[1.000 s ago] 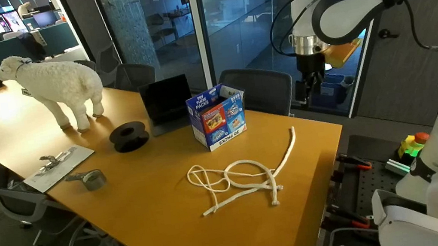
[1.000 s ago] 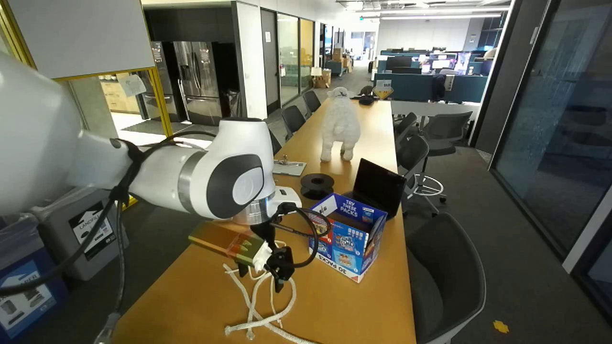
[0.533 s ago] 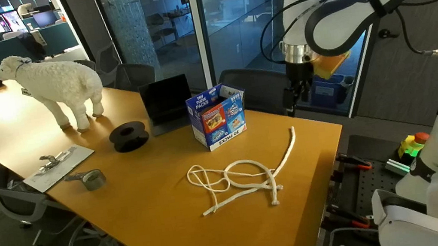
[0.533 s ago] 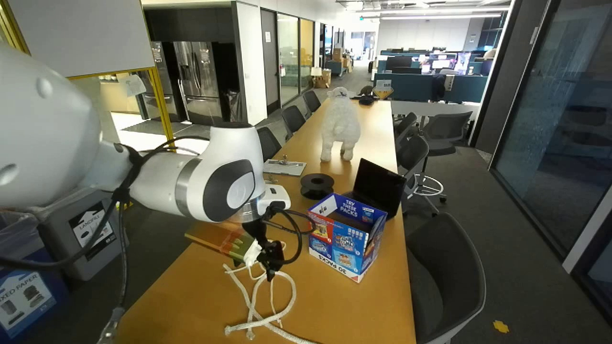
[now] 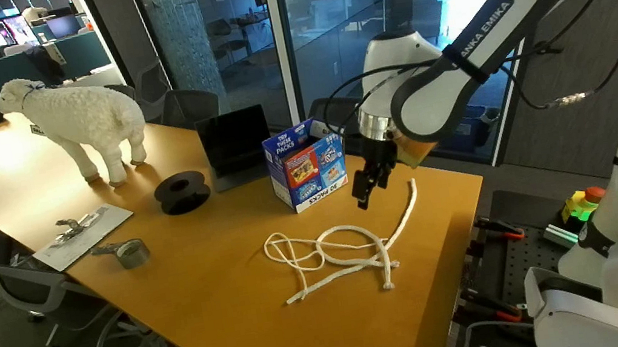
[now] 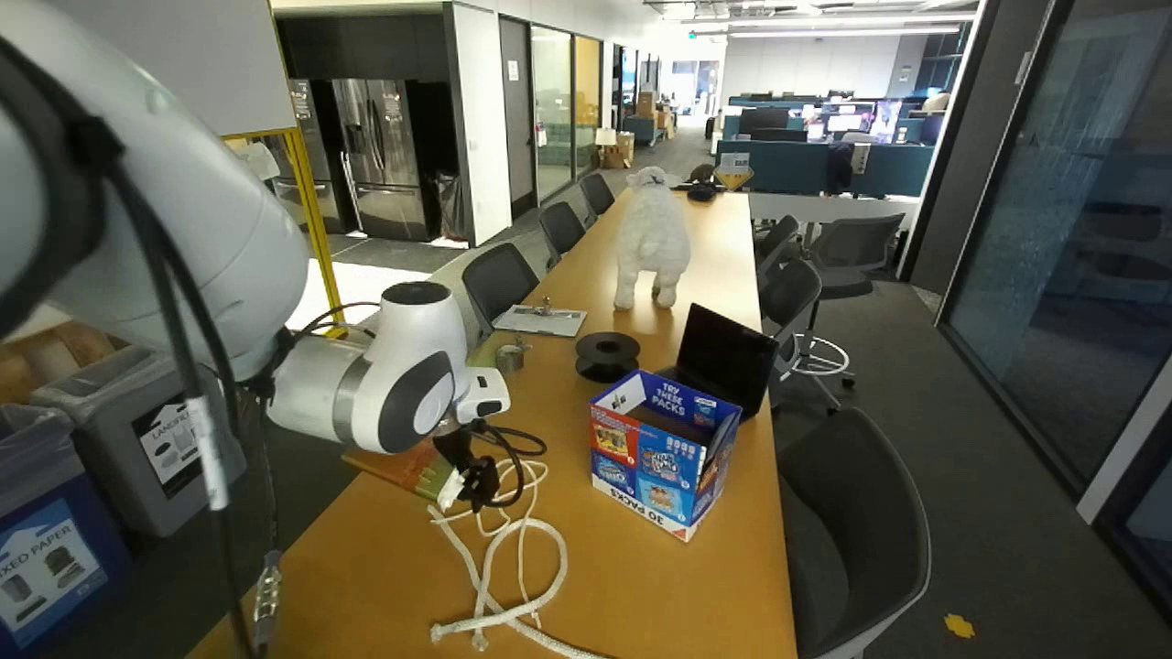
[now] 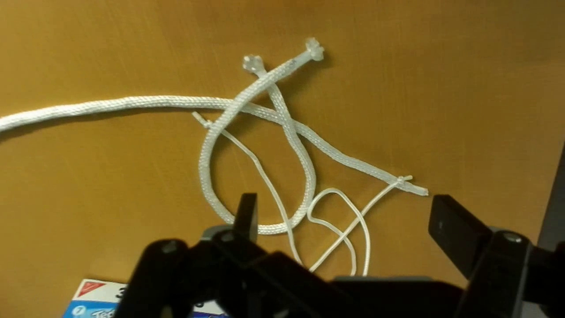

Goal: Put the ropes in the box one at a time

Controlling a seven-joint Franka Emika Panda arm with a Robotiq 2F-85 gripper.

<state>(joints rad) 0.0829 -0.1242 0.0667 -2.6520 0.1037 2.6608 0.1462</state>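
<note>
Ropes (image 7: pixel 284 118), white, three: two thick, one thin; lie overlapping in loose curves on the table (image 5: pixel 231 307), near the box (image 6: pixel 661 467). Box: blue, printed, open-topped. Claw (image 7: pixel 346 218): spread wide, hangs above the ropes.

The thicker ropes (image 7: pixel 167 101) look to me like rough, ribbed, braided fibre, the thinner cord (image 7: pixel 340 238) smoother; the box (image 5: pixel 308 170) is smooth printed cardboard, and the wooden tabletop (image 5: pixel 246 324) carries a satin shine. The robot arm (image 5: pixel 439 102) is sleek and plastic-looking with a polished metal collar (image 5: pixel 375 125), while its gripper (image 7: pixel 344 216) is dull and matt. I also see a toy sheep (image 5: pixel 77 119) in shaggy, woolly cloth, a smooth plastic spool (image 5: pixel 182 193) and a glossy glass wall (image 6: pixel 1071 238).
</note>
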